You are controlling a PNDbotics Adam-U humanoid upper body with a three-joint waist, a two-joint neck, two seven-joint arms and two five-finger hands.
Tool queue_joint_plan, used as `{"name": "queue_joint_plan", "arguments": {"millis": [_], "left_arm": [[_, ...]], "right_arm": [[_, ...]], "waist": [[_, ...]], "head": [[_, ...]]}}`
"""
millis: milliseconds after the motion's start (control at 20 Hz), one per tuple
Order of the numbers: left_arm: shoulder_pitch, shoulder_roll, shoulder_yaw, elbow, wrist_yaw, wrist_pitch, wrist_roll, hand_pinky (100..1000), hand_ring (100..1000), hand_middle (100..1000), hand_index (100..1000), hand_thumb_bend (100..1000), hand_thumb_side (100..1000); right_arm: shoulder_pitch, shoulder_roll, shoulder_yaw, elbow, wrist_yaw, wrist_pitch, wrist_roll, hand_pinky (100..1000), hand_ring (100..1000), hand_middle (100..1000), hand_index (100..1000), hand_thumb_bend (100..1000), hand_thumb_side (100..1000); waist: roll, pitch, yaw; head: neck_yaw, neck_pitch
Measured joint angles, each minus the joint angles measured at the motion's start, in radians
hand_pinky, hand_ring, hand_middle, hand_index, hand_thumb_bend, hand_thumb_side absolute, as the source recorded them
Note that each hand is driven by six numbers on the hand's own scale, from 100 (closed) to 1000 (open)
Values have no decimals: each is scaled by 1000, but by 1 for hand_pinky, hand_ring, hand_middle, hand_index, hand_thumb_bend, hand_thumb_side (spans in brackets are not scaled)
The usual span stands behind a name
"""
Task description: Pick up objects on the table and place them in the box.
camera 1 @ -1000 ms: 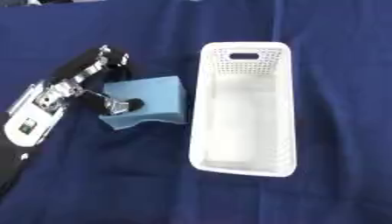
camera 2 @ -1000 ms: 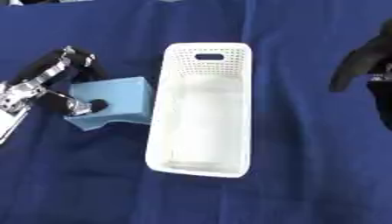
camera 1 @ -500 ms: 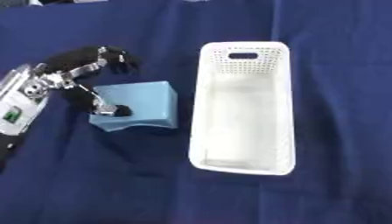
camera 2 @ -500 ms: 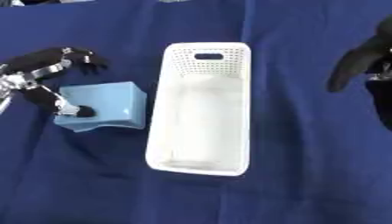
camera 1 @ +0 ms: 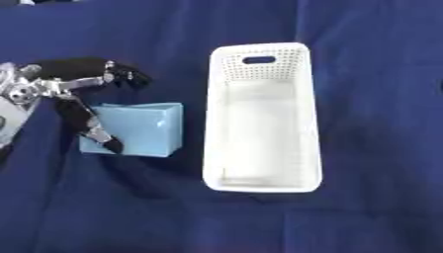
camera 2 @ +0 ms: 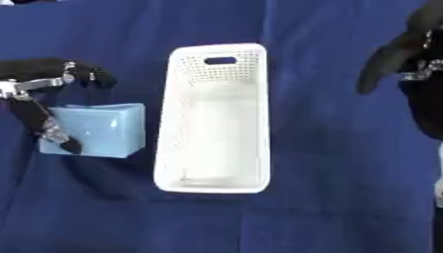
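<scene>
A light blue box-shaped object (camera 1: 138, 127) lies on the blue cloth just left of the white perforated box (camera 1: 259, 118). My left hand (camera 1: 61, 94) is at the object's left side, fingers spread above its top edge and thumb (camera 1: 91, 126) down across its left face, without closing on it. My right hand (camera 2: 407, 54) hangs at the right edge, away from the box, its fingers relaxed. The white box looks empty.
Dark blue cloth (camera 1: 363, 163) covers the whole table. Bare cloth lies below the box and between the box and my right hand.
My left hand has drawn back to the left and opened wider. The blue object has shifted left and down, away from the white box's side.
</scene>
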Motion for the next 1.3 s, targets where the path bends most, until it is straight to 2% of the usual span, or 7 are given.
{"name": "queue_joint_plan", "arguments": {"millis": [550,750,1300], "left_arm": [[0,23,18,9,12,11,16,635,735,794,943,1000,576],[4,22,18,-3,16,9,23,607,713,779,932,1000,619],[19,-57,-15,-70,2,41,87,515,644,733,901,1000,673]], "right_arm": [[13,-8,0,0,9,4,4,609,703,814,876,100,803],[14,-8,0,0,9,4,4,609,703,813,875,100,802],[-4,-8,0,0,3,2,2,607,700,811,871,100,799]], "waist": [[1,0,15],[1,0,15],[4,13,7]], "head": [[-4,0],[-4,5],[-12,8]]}}
